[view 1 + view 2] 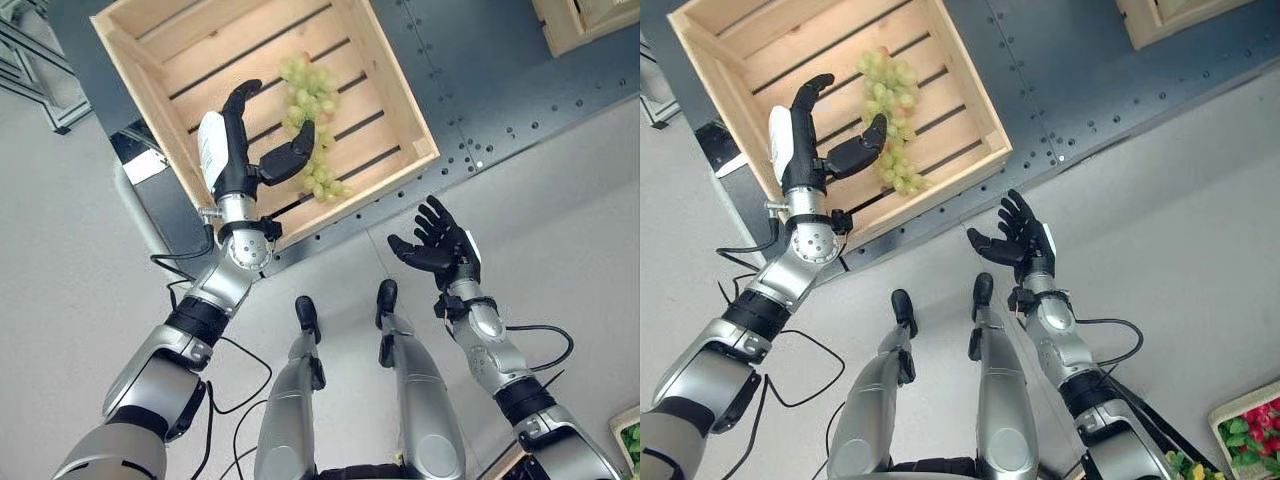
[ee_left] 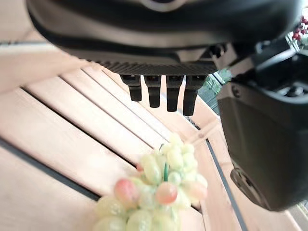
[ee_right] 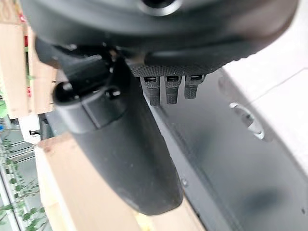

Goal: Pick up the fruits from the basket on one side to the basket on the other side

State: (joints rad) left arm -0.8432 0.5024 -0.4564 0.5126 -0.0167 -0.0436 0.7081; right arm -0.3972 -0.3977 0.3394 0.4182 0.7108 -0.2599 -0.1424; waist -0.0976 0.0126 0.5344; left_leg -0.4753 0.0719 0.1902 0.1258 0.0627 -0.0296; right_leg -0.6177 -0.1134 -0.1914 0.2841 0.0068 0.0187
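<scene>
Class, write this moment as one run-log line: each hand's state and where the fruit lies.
left hand: open, above grapes | grapes: lying in wooden crate | right hand: open, idle over floor

Both eye views look steeply down from the head, sharing the wooden crate (image 1: 262, 100) at far left. Each wrist view looks along its own hand from very close, the left into that crate.
</scene>
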